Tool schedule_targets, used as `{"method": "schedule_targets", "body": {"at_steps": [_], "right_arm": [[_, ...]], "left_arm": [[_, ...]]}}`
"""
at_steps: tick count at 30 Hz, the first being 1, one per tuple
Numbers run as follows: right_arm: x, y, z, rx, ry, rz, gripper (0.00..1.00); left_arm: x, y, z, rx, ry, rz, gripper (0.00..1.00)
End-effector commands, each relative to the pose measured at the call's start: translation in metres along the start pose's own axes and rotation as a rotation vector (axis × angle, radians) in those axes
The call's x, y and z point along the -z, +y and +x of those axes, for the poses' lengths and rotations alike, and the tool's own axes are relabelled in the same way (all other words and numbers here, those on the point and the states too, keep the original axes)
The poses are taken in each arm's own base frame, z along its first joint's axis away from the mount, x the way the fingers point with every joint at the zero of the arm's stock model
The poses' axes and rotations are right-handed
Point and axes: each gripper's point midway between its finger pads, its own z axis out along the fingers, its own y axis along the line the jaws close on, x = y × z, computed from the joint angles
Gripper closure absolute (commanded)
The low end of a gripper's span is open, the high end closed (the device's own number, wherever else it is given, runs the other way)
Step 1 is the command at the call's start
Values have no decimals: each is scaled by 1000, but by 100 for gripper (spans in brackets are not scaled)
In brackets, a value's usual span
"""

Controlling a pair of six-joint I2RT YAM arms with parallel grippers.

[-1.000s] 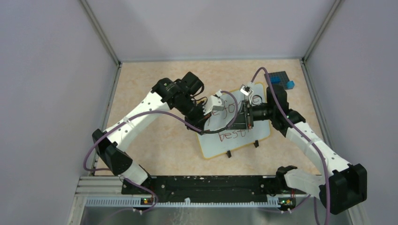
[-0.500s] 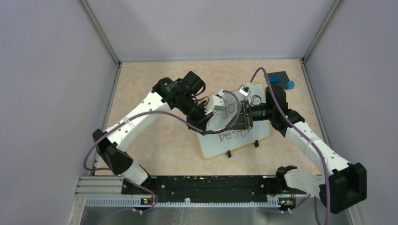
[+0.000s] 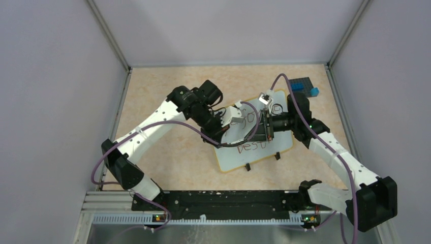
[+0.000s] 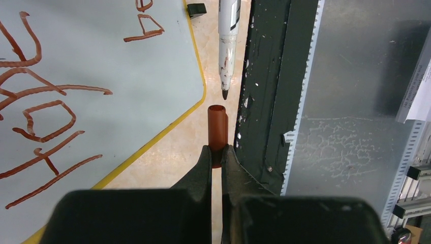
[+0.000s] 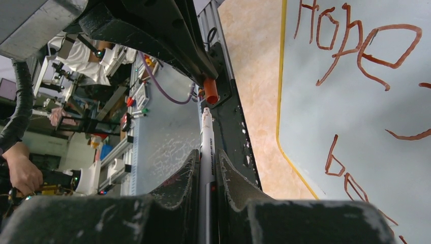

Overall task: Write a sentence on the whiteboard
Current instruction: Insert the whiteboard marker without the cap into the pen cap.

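Arms crowd my overhead view: both wrists and a purple cable (image 3: pixel 234 144) hang over the whiteboard (image 3: pixel 239 158) and cover most of the sentence (image 3: pixel 251 146), so I read only scraps of it from there. A dark studded plate (image 3: pixel 304 84) with blue bricks sits in the far right corner of the table (image 3: pixel 167 152).

My left gripper (image 4: pixel 217 152) is pinched tight on a reddish-brown cap (image 4: pixel 217 124), with the cap's open end forward. My right gripper (image 5: pixel 207 157) is clamped on the marker (image 5: pixel 206 133). Its tip faces that open end, just apart from it, with the black rail (image 4: pixel 264 91) behind them.

The whiteboard lies flat, right of the table's centre. Its long axis runs from near left to far right, and the two written lines follow it.
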Motion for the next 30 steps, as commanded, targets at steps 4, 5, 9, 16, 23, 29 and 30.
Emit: {"method": "schedule_targets", "body": {"at_steps": [4, 5, 9, 16, 23, 29, 30], "right_arm": [[-2, 9, -8, 68, -9, -24, 100], [-2, 9, -8, 67, -8, -26, 100], [-4, 10, -9, 70, -3, -33, 100], [-4, 12, -11, 75, -1, -39, 100], [-3, 14, -7, 83, 7, -36, 100], [-5, 14, -8, 84, 12, -43, 100], [-6, 14, -8, 84, 12, -43, 100]], "left_arm": [[8, -10, -13, -44, -49, 29, 100], [8, -11, -14, -45, -53, 34, 100], [10, -14, -18, -45, -64, 44, 100], [9, -14, -20, -44, -66, 55, 100], [7, -10, -10, -34, -37, 29, 100], [8, -10, -16, -37, -49, 36, 100], [8, -10, -17, -39, -50, 41, 100]]}}
